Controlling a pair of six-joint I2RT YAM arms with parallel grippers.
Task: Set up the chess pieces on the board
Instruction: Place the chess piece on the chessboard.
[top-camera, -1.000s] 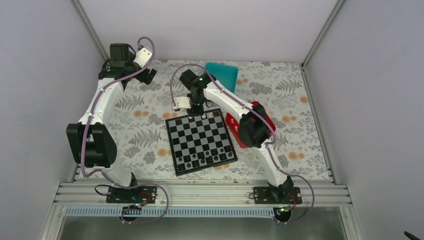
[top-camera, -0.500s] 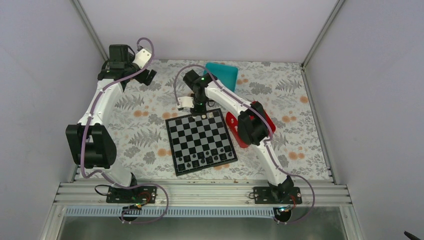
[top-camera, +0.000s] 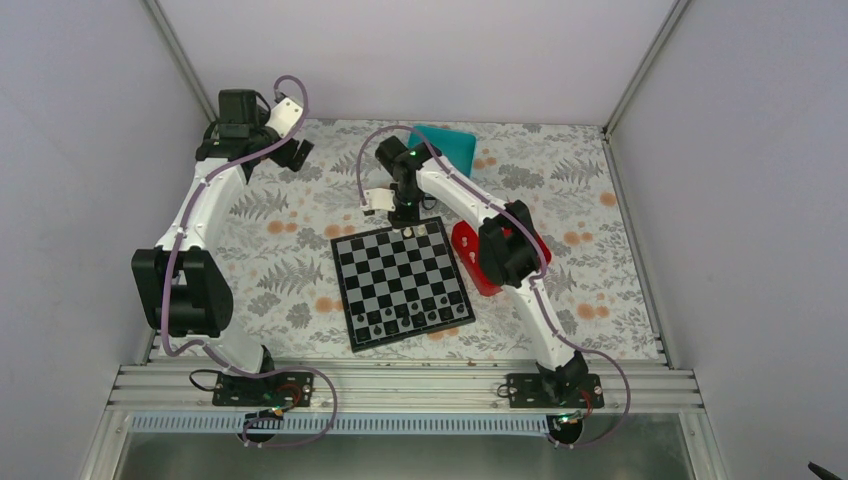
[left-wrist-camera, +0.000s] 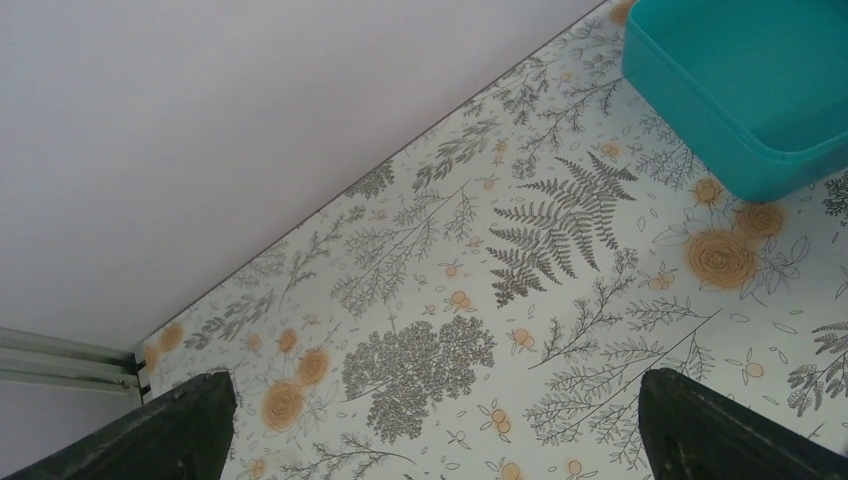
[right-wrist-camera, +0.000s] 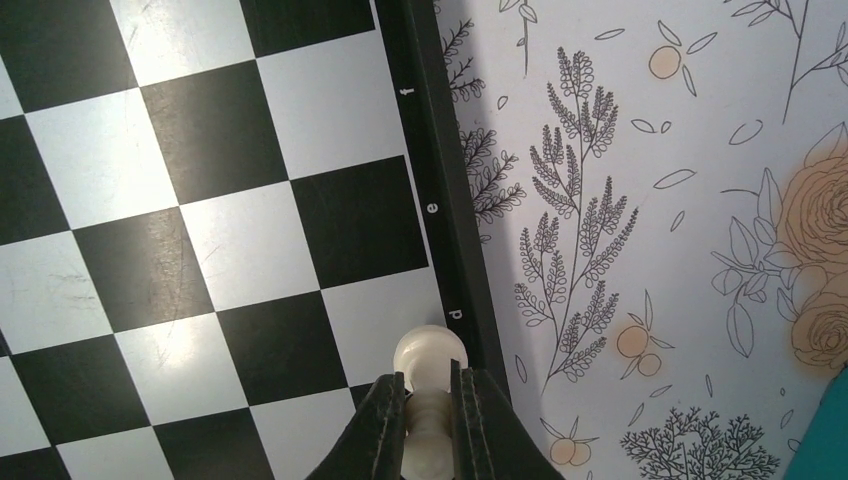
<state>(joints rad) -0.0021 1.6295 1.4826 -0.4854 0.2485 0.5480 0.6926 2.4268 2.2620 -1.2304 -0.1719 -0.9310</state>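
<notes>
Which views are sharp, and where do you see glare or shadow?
Right wrist: the board is sharp, with faint sheen on light squares; the white chess piece in the right gripper is bright, with little detail. Left wrist: the tablecloth is crisp, the left gripper shows only dark fingers. Top external: even, soft light.

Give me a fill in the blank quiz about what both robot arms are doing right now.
The right gripper is shut on a cream plastic chess piece beside border letter ___ of the flat black-and-grey chessboard. The left gripper has its jaws ___ above the floral tablecloth. The plastic box near the left gripper is coloured ___.
Missing: d; open; teal.
</notes>
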